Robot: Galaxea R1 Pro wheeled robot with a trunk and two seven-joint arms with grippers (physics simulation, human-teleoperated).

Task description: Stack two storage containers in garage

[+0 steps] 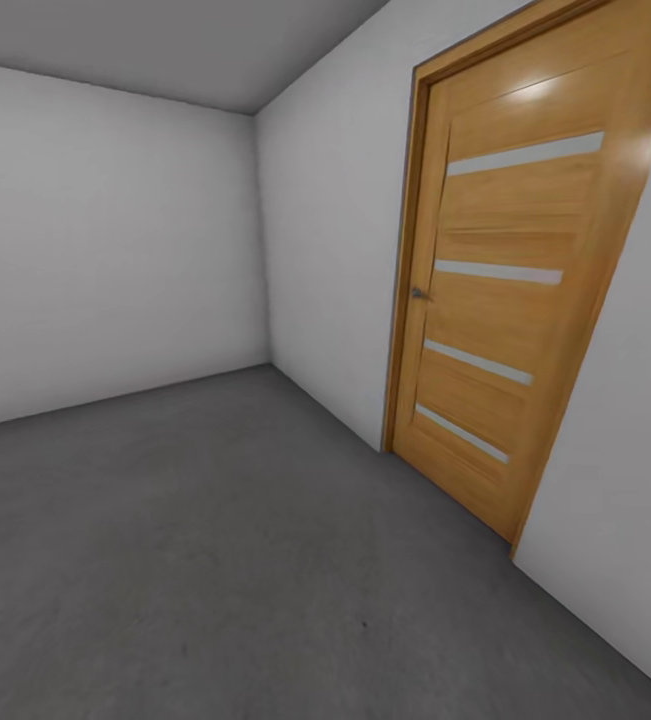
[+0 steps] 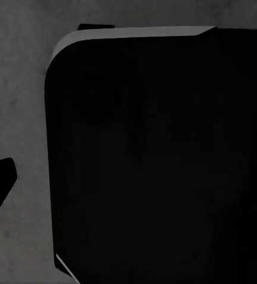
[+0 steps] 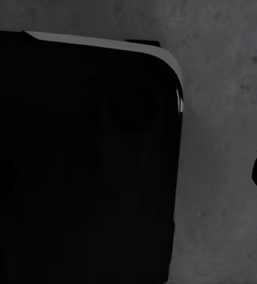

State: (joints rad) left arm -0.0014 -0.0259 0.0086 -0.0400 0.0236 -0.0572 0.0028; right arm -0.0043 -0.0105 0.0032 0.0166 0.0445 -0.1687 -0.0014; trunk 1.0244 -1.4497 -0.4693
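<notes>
At your two o'clock in the head view stands a closed wooden door (image 1: 510,290) with four pale glazed strips and a small metal handle (image 1: 419,294) on its left edge, set in the white wall (image 1: 325,230). Grey concrete floor (image 1: 195,560) runs from six o'clock out to the bare corner at eleven o'clock, so by the floor and plain walls this is probably the garage. No storage container appears in any of these pictures, so you are travelling empty-handed, with at least one fetch still ahead of you.

Both wrist views look down at the same concrete, each largely blocked by a big dark rounded body (image 2: 158,160) (image 3: 81,160); it may be the robot's own base, though it is too dark to be sure. A black sliver at the edge of each wrist view could be a fingertip, but I cannot tell whether either pincer is apart or together.

Risks from here: the wall and door lie close on your right, so a turn that way could scrape the base or right arm along them. Steering with the head aimed at a blank corner leaves whatever sits behind you unseen, and you could back into it.
</notes>
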